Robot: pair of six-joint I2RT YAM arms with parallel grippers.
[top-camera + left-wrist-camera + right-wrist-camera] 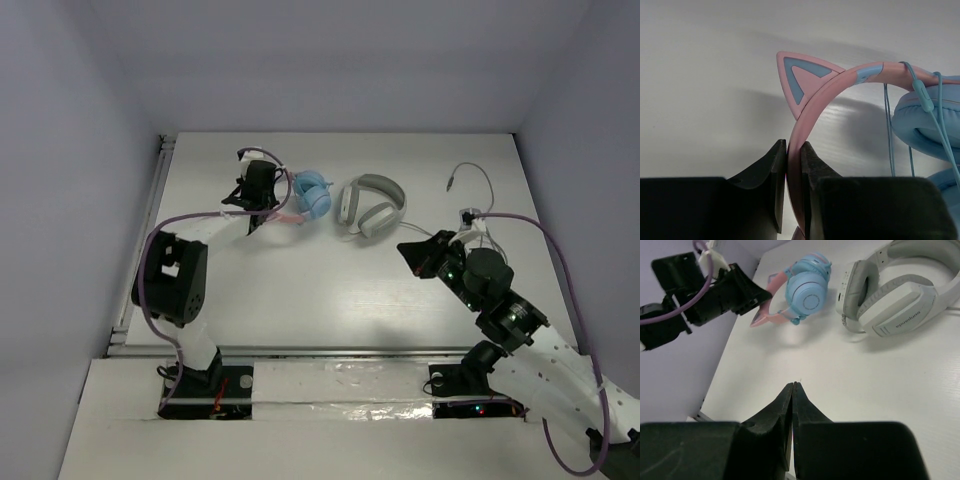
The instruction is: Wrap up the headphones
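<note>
Listener: Arms nearest the viewer, how many?

Describer: Two black-and-white robot arms, the left arm (175,275) and the right arm (510,315), bolted side by side at the near edge of a white rectangular table (300,290). A purple cable loops along each.

Listener: And the grippers?

Describer: Two. The right gripper (793,387) hangs over bare tabletop on the right, black jaws pressed together on nothing. Farther back on the left, the left gripper (792,150) is clamped on the pink headband (794,170) of the pink-and-blue cat-ear headphones (312,195).

Listener: How many headphones?

Describer: Two sets, toward the far middle of the table. The cat-ear pair has round light-blue cups, with its thin light-blue cable (888,130) draped over the band. Just beside it on the right, not touching, lie white-and-grey plastic over-ear headphones (372,205). Farther right curves one thin grey cable with a plug (470,172).

Listener: The room?

Describer: Plain pale lilac walls (340,60) close in the table's left, right and far sides.
</note>
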